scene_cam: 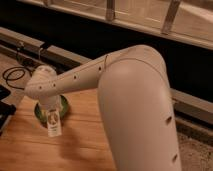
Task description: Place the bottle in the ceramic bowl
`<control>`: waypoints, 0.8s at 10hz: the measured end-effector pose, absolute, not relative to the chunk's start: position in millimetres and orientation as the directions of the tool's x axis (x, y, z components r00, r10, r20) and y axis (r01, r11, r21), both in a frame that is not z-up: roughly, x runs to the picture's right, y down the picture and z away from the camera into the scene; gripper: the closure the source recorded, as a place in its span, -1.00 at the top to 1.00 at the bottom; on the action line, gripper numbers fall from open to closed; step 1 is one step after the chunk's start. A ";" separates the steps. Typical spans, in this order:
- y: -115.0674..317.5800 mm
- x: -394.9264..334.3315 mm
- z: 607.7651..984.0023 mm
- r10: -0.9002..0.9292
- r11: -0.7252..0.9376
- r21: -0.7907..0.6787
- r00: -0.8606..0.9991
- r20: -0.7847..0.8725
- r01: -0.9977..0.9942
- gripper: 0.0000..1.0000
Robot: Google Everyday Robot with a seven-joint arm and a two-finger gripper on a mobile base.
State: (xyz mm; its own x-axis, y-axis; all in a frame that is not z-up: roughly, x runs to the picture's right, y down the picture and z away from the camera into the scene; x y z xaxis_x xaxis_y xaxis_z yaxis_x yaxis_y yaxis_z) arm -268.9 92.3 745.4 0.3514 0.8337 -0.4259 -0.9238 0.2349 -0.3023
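The white bottle (53, 125) with its pale label hangs upright under my wrist, at the front edge of the green ceramic bowl (62, 106). My gripper (51, 116) points down from the white arm and is shut on the bottle's upper part. The arm's wrist hides the fingers and most of the bowl. The bottle's lower end sits just in front of the bowl's rim, over the wooden table (75, 145).
A black cable (12, 75) lies coiled at the left beyond the table. A dark object (4, 112) sits at the table's left edge. A dark ledge and rail (65, 55) run behind the table. My big white arm (135, 110) fills the right side.
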 end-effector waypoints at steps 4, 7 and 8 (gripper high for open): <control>26.9 -299.8 798.5 0.843 0.252 -0.298 0.359 -0.399 -0.921 -0.94; 7.4 -317.3 815.9 0.851 0.254 -0.323 0.370 -0.374 -0.912 -1.00; 7.9 -318.2 815.2 0.850 0.253 -0.325 0.370 -0.375 -0.911 -0.92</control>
State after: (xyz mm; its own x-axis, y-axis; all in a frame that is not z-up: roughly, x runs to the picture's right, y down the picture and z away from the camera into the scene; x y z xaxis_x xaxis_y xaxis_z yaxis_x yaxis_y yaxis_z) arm -318.2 7.9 815.2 0.3697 0.8499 -0.3754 -0.9113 0.2528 -0.3251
